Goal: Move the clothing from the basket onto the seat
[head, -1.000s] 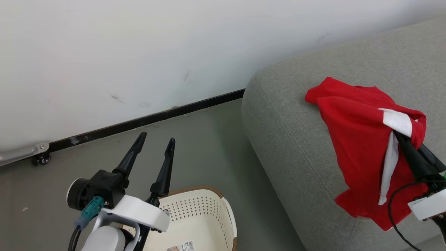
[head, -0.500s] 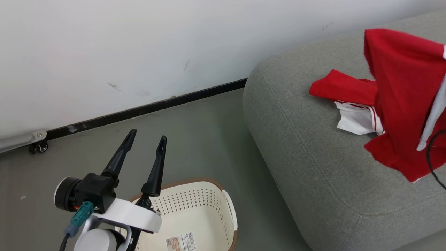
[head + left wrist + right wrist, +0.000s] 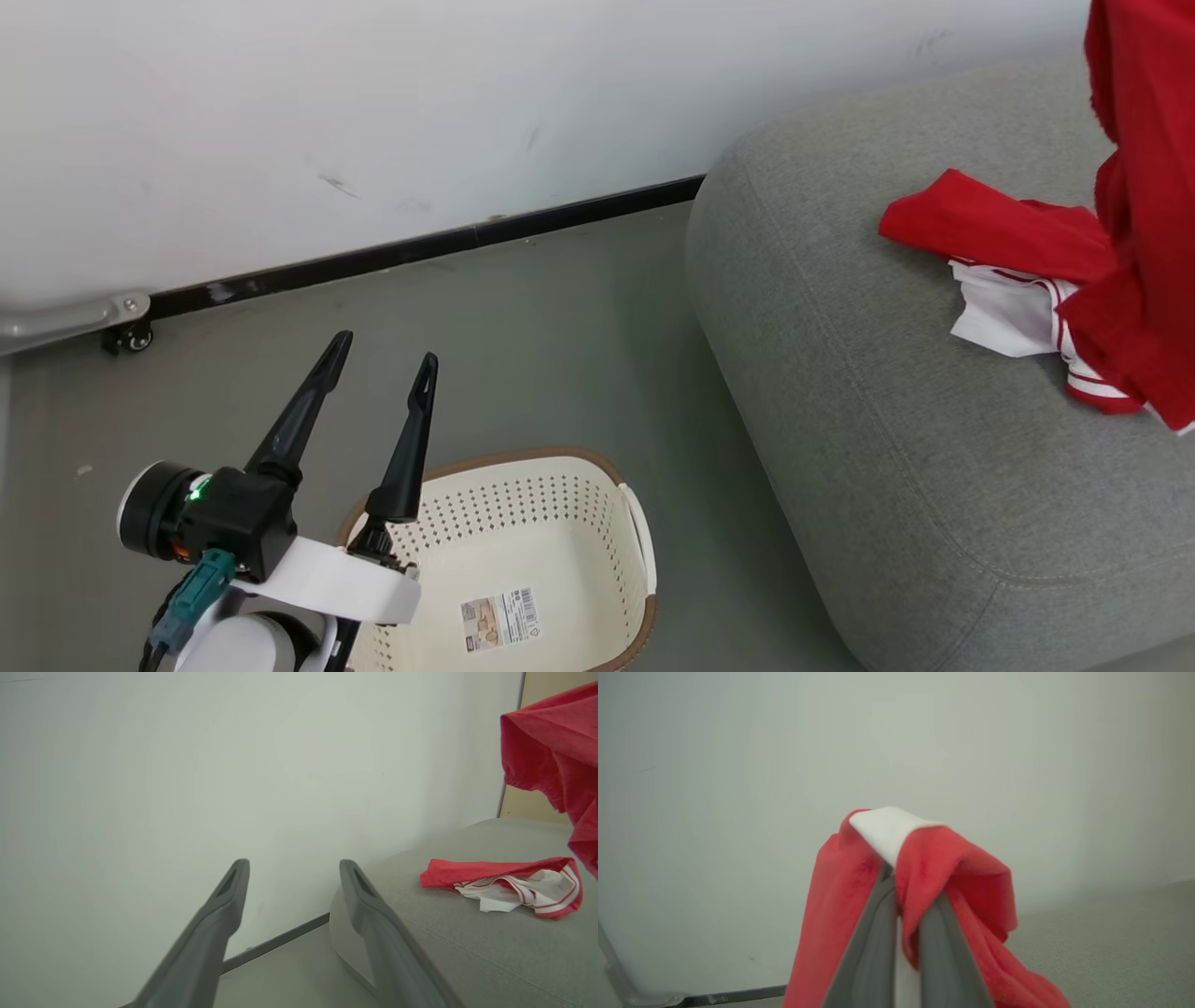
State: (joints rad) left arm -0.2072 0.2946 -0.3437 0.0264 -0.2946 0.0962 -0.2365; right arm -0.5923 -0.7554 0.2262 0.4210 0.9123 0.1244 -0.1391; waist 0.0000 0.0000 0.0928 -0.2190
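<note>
Clothing appears as two red pieces. One red-and-white garment (image 3: 994, 229) lies crumpled on top of the grey seat (image 3: 868, 439), towards the cushion's far side, with its white striped panel facing forward. The second garment (image 3: 1144, 243) hangs in the air over the seat at the right edge of the head view; its lower folds overlap the lying piece there, and whether the two touch cannot be told. In the right wrist view, the right gripper (image 3: 909, 905) has its two dark fingers drawn almost together, pinching a white-edged fold of this hanging garment, which drapes over the fingertips. The left gripper (image 3: 385, 350) is spread wide and holds nothing, its fingers pointing towards the white wall (image 3: 373, 112). Just beside it, the cream basket (image 3: 523, 455) stands on the grey floor (image 3: 560, 317) near the seat, a barcode sticker (image 3: 499, 618) on its bottom.
</note>
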